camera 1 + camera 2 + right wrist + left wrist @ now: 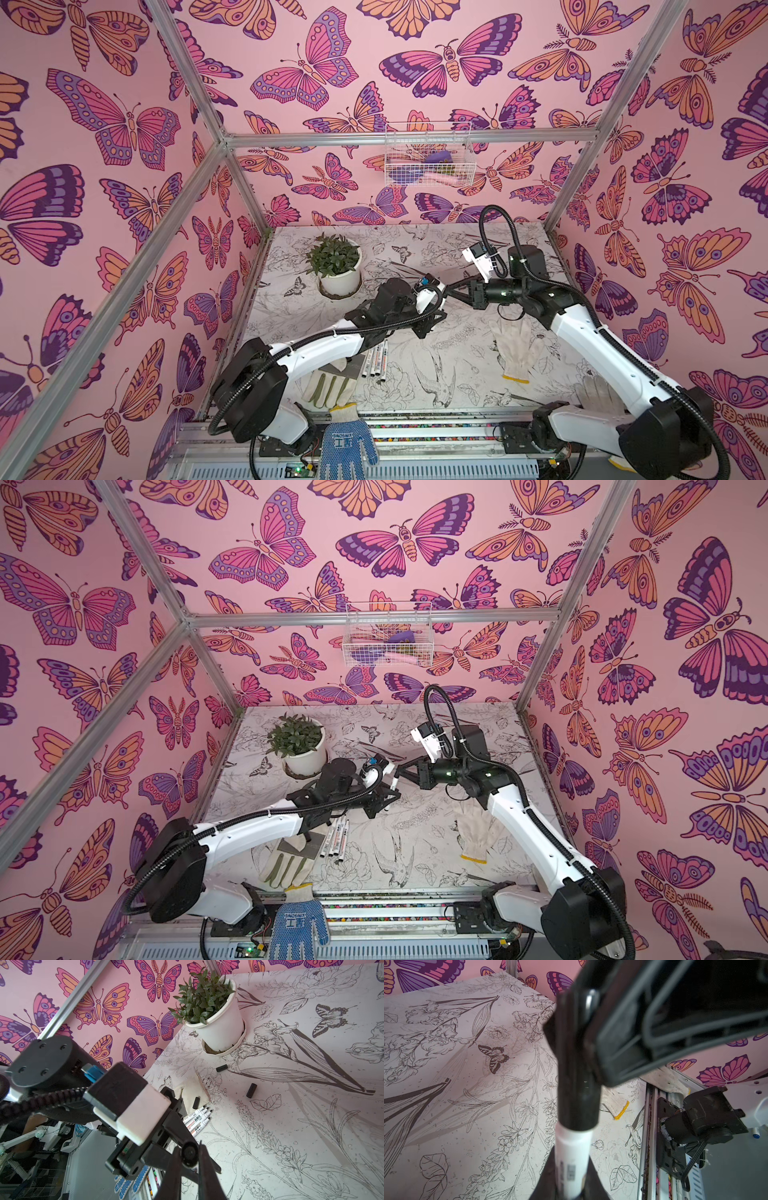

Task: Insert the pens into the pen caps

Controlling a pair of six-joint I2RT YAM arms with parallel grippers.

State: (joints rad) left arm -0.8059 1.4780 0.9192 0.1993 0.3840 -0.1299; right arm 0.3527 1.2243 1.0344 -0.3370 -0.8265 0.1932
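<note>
Counter (395, 257): most of the job is judged to be left. One pairing is in hand, and no finished pen is seen set down.

Left claw (570, 1184): clamped tight on the barrel of the held pen (572, 1153), which is kept clear of the surface above mid-counter.

Right claw (189, 1154): closed round the cap (577, 1095) and set nose to nose with the left claw. The cap is seen over the pen's tip, with its rim butted against the white barrel. It is judged nearly home, but full seating cannot be confirmed.

Loose pens (196, 1119): laid side by side in a tight bunch near the front left of the counter, partly hidden under the left arm in both top views. Four are judged, though the count is not certain. All dark tips are bare, so none is capped.

Loose caps (251, 1090): three are seen lying on their sides. One is just beside the bunch's tips and two are further out toward the plant pot (220, 1028). A fourth is not seen.

Look: the pens are slim and white, with black and red label print along the barrel. The caps are short plain black cylinders.
</note>
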